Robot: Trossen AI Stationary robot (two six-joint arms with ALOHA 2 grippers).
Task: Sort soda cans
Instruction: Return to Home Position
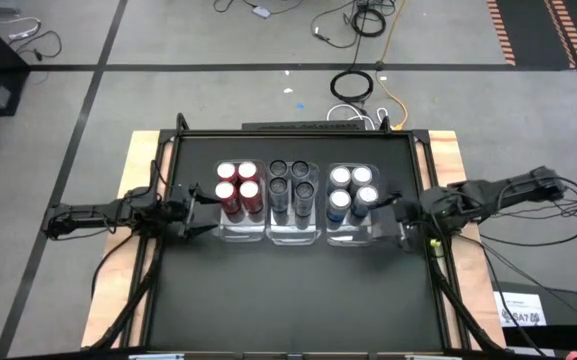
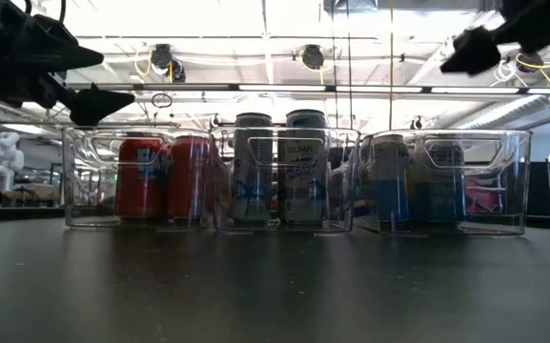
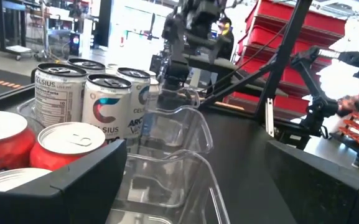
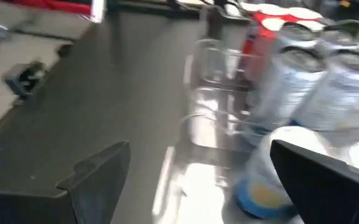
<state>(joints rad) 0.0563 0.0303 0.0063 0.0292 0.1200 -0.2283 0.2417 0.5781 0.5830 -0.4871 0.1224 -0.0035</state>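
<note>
The black surface [image 1: 298,300] fills the lower middle of the high view, with wooden edges showing at either side. The left arm [image 1: 118,212] reaches in from one side and the right arm [image 1: 488,192] from the other.

Three clear bins stand side by side in a row across the middle: the left bin [image 1: 238,228], the middle bin [image 1: 293,232] and the right bin [image 1: 353,232]. Each holds four upright cans set toward its far end. The red cans [image 1: 249,190] are in the left bin, the dark-topped cans [image 1: 279,190] in the middle and the silver-blue cans [image 1: 340,200] on the right.

In the left wrist view the middle cans read "CELSIUS" beside a large C logo, and one begins "ARC" (the rest curves out of sight). The red cans' lettering cannot be made out.

The left jaws are spread wide and hold nothing. They sit just outside the left bin's outer wall, and the low view shows them above its rim, with the red cans just beyond them. The right jaws are also spread and empty, beside the right bin's outer wall and above its rim, near the silver-blue cans.
</note>
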